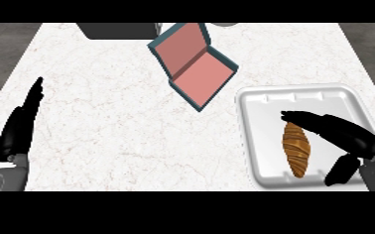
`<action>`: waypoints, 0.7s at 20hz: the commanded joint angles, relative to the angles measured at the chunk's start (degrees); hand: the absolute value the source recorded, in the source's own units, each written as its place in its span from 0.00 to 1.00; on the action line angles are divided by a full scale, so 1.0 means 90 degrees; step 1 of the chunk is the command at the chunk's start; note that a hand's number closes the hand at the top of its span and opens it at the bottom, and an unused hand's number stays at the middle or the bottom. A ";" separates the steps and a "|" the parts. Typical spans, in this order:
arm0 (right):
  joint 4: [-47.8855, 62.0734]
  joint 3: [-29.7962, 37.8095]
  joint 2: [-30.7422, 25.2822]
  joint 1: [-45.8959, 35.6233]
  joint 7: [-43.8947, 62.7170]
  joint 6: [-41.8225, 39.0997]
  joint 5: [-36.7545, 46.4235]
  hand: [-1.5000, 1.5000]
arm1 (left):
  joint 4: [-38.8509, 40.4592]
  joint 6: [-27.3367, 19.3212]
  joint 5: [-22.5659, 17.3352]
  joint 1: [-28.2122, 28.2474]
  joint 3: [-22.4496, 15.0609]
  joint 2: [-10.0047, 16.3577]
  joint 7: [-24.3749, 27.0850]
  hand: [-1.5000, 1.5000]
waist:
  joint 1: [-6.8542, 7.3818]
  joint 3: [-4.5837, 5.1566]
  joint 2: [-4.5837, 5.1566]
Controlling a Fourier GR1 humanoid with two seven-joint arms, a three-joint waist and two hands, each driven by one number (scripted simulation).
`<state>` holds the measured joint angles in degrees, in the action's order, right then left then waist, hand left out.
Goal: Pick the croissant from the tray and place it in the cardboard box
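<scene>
A brown croissant (296, 148) lies lengthwise in the white tray (253, 129) at the lower right of the counter. My right hand (333, 131) hovers over the tray just right of the croissant, fingers stretched toward its upper end and thumb hanging below; it holds nothing. The cardboard box (196, 67), teal outside and salmon pink inside, lies open with its lid folded back at the top centre, apart from the tray. At the left edge rests my left hand (22, 121), fingers straight and pointing up.
A dark grey object (117, 29) sits at the counter's far edge, upper left of the box. A pale round thing (223, 24) shows beside it at the top. The white marble counter (110, 104) spreads between the left hand and the tray.
</scene>
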<state>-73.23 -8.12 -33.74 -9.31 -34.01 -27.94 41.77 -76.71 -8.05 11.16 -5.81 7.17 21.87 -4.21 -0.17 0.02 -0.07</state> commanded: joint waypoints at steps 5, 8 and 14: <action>-0.0771 -0.0150 0.0236 0.0220 0.0833 -0.0471 0.0579 0.00 | -0.0489 0.0112 0.0178 0.0282 0.0110 -0.0069 -0.0151 0.50 | 0.0024 -0.0001 -0.0002; 0.0367 -0.0174 0.0443 -0.0254 0.0699 -0.0176 0.0949 0.00 | 0.0184 0.0286 0.0092 0.0276 0.0273 -0.0045 0.0505 0.50 | 0.0061 -0.0002 0.0016; 0.0896 -0.0130 0.0981 -0.0055 0.0639 0.0602 0.1400 1.00 | -0.0482 0.0213 0.0357 0.0377 0.0211 -0.0243 0.0024 0.50 | 0.0050 -0.0005 0.0011</action>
<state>-71.12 -9.13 -28.11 -9.65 -27.64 -27.74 51.54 -79.77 -5.54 13.00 -3.73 9.30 20.75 -4.49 0.21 0.26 -0.17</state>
